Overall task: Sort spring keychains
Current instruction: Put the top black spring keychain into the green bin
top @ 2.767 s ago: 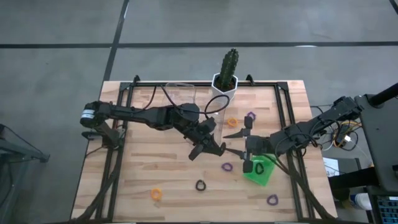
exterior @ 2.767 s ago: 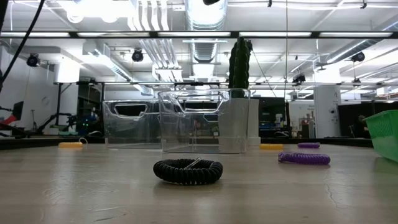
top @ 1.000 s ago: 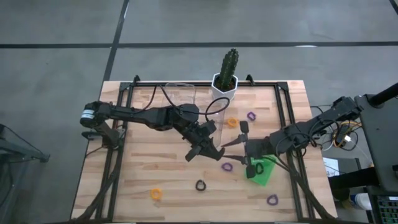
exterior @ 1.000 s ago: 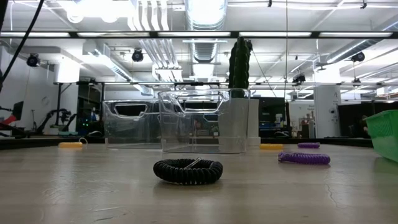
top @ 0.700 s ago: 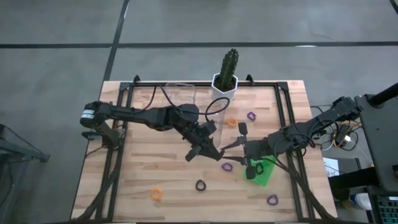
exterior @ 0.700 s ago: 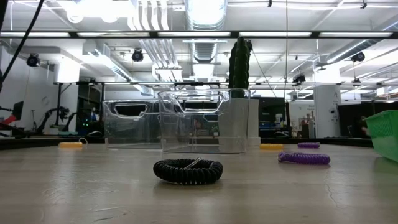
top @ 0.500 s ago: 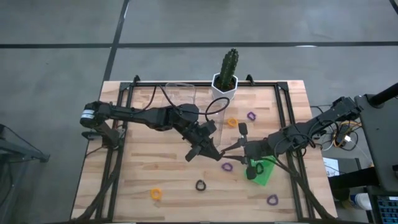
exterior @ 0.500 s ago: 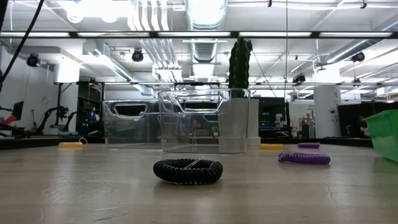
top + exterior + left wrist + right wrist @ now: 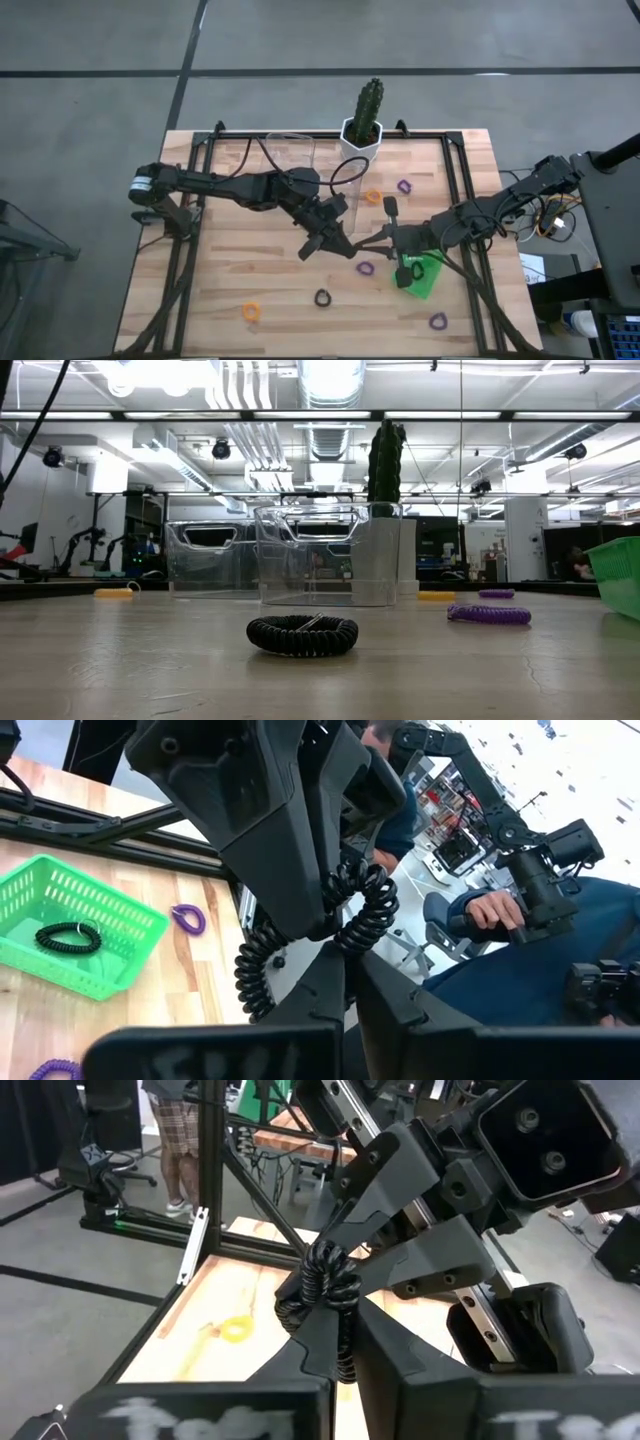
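Observation:
A black spring keychain (image 9: pixel 352 916) hangs in the air above the table's middle, between my two grippers. My left gripper (image 9: pixel 349 243) reaches in from the table's left and is shut on it. My right gripper (image 9: pixel 366 244) reaches in from the right, tip to tip with the left, and is also shut on it. On the table lie another black keychain (image 9: pixel 322 298), three purple ones (image 9: pixel 366 268) (image 9: pixel 404 186) (image 9: pixel 437 321) and two orange ones (image 9: pixel 373 197) (image 9: pixel 251 312). A further black keychain (image 9: pixel 416 270) lies in the green tray (image 9: pixel 430 285). My left gripper pinches the black keychain's coil (image 9: pixel 338 946) between its two fingertips, coming level from the table's left. The keychain is clear of the table, one loop of it sagging beside the fingers. My right gripper pinches the same coil (image 9: pixel 322 1292) between its two fingers, level from the table's right, facing the left gripper's fingers (image 9: pixel 372 1222). The coil bunches between the two sets of tips and hangs clear of the table.
Two clear plastic trays (image 9: pixel 290 152) and a potted cactus (image 9: pixel 364 118) stand at the table's far edge. The green tray sits under my right arm. A black metal frame (image 9: pixel 190 230) runs along the table's sides.
My right gripper's fingers, spread wide on either side of the black keychain a second ago, have shut on it. My left gripper has kept its hold. The keychain stays in the air at the same place.

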